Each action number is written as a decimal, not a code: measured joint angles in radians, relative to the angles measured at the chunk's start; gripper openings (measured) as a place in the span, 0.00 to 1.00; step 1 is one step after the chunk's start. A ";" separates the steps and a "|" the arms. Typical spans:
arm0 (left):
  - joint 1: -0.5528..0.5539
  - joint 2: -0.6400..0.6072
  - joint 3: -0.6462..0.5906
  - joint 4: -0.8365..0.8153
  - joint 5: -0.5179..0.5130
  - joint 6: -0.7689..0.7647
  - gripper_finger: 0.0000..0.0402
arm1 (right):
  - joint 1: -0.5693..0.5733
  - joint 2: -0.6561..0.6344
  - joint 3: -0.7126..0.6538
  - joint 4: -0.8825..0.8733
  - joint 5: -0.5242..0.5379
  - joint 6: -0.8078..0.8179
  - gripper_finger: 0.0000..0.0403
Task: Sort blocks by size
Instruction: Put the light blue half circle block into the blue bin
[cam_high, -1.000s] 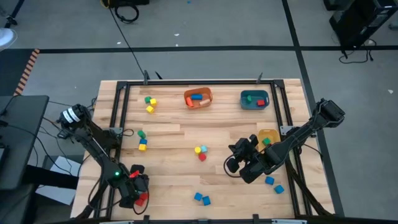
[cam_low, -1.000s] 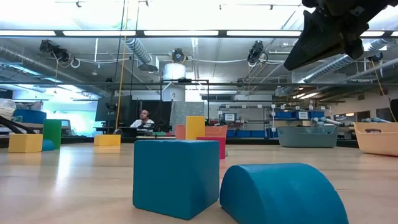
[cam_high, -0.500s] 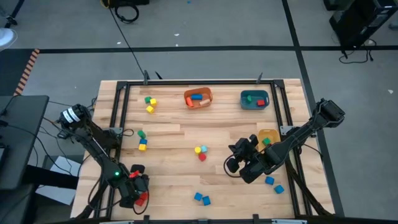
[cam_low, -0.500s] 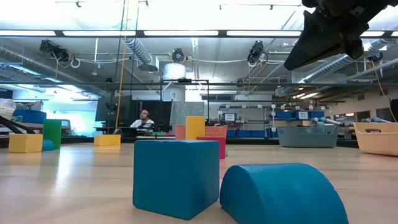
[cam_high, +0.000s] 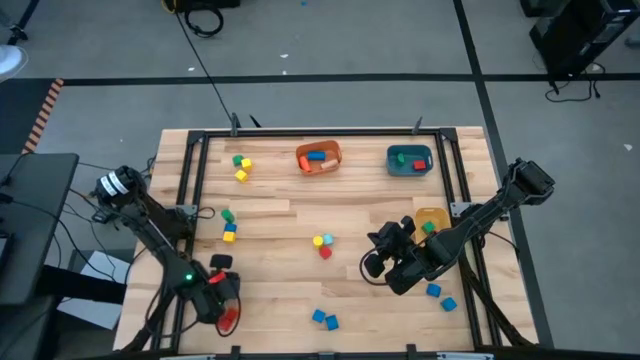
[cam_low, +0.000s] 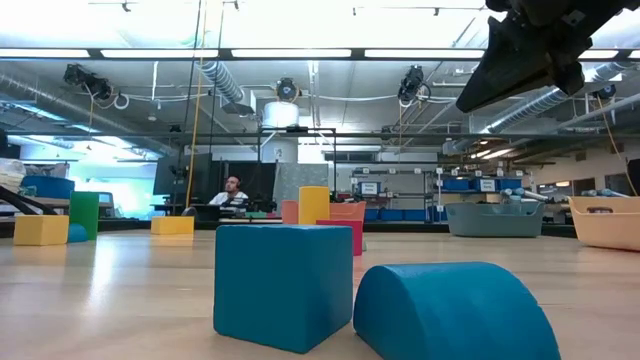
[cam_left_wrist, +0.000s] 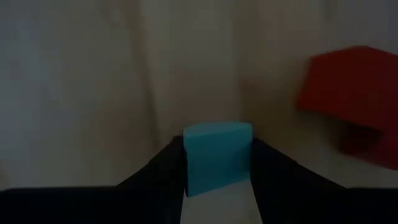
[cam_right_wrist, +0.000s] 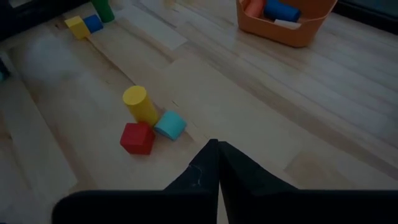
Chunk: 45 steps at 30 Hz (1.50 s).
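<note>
Light blue block (cam_left_wrist: 217, 157) clamped upright between left gripper (cam_left_wrist: 217, 186) fingers beside red block (cam_left_wrist: 352, 93); right gripper (cam_right_wrist: 217, 163) pinched closed, empty.

Orange bin (cam_high: 319, 158), teal bin (cam_high: 409, 160) along far table edge; yellow bin (cam_high: 433, 219) right side. Seated person (cam_low: 231, 192) beyond table.

Left wrist view's pretty murky: the red block (cam_left_wrist: 354, 93) beside the light blue block (cam_left_wrist: 217, 155) is blurred and half in shadow, and its lower edge can't be made out.
</note>
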 joint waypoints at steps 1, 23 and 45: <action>0.009 -0.003 0.000 -0.010 -0.009 -0.002 0.36 | 0.000 0.000 0.000 0.000 0.000 0.000 0.04; 0.317 -0.045 -0.005 0.095 -0.195 0.210 0.21 | 0.000 0.000 0.000 0.007 0.003 0.000 0.06; 0.512 -0.047 -0.003 0.434 -0.266 0.292 0.22 | -0.027 0.000 -0.235 0.460 0.117 -0.141 0.20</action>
